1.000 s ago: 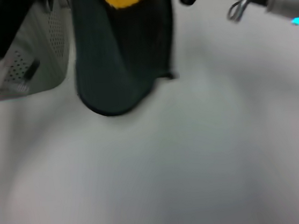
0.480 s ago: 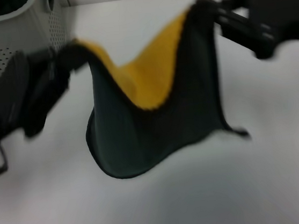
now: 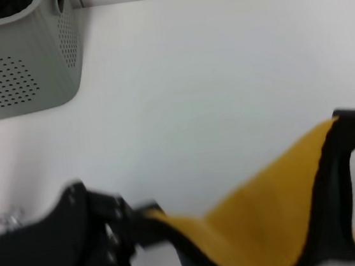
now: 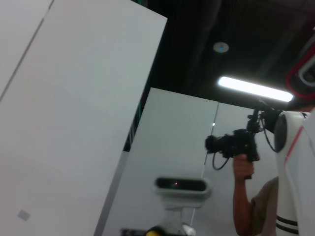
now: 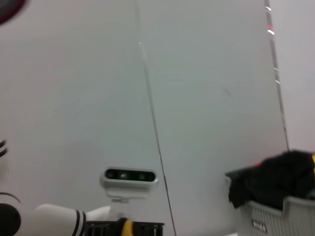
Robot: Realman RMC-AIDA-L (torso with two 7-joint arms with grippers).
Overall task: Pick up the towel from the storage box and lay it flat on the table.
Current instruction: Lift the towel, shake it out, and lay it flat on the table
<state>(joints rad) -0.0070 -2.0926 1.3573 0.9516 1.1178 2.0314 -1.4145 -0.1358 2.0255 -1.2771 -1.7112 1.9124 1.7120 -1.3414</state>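
Towel (image 3: pixel 265 226), yellow face toward the head camera with its dark green side and black stitched edge showing along the right fold, hangs stretched between the two grippers over the near edge of the table (image 3: pixel 210 78). Its upper edge sags in a curve between the two held corners, and its lower part runs out of view below, so whether it touches the surface cannot be told.

At the near left, the left gripper (image 3: pixel 143 221) is pinched onto one corner of the cloth. At the near right edge, the right gripper (image 3: pixel 350 127) is clamped on the opposite, higher corner.

Toward the far left corner stands the storage box (image 3: pixel 22 67), perforated wall facing the camera, well apart from the towel. In the right wrist view the same box (image 5: pixel 275 211) holds a heap of dark cloth (image 5: pixel 275 179) rising above its rim.

Between box and towel the white tabletop is bare, through the middle and out to the far and right edges.
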